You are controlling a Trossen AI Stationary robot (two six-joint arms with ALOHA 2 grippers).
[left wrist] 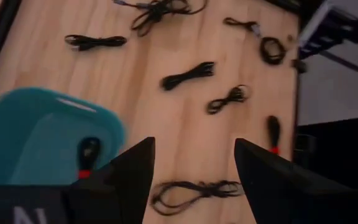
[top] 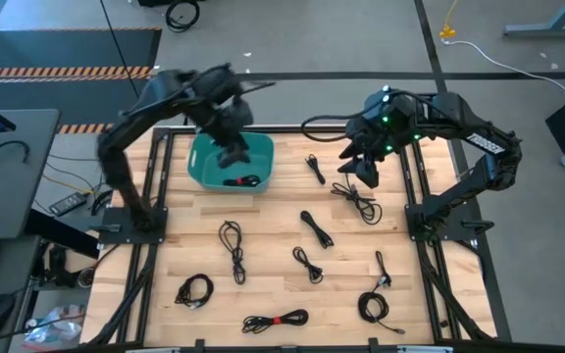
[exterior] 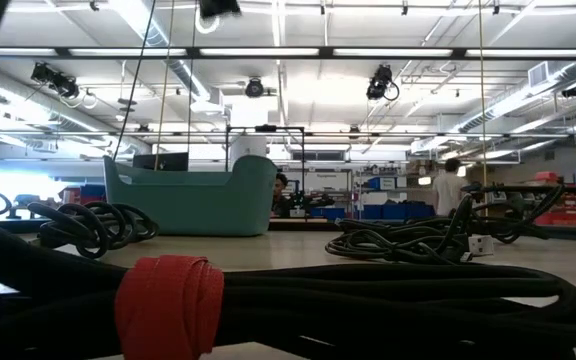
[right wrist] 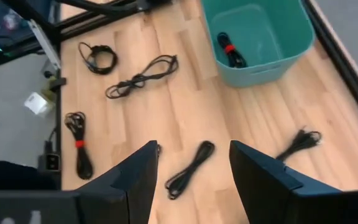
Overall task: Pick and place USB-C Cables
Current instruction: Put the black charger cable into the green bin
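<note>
Wooden table (top: pixel 273 245); open workshop behind.

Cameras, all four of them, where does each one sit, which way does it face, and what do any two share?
High view: overhead, looking straight down on the table; both arms show, left hand over the teal bin, right hand above a cable.
Low view: at tabletop height, looking level past a red-tied cable toward the room; part of the left arm shows.
Left wrist view: looks down past its own open fingers.
Right wrist view: looks down past its own open fingers.
Shared: every view shows the teal bin; both wrist views show the cable inside it.
</note>
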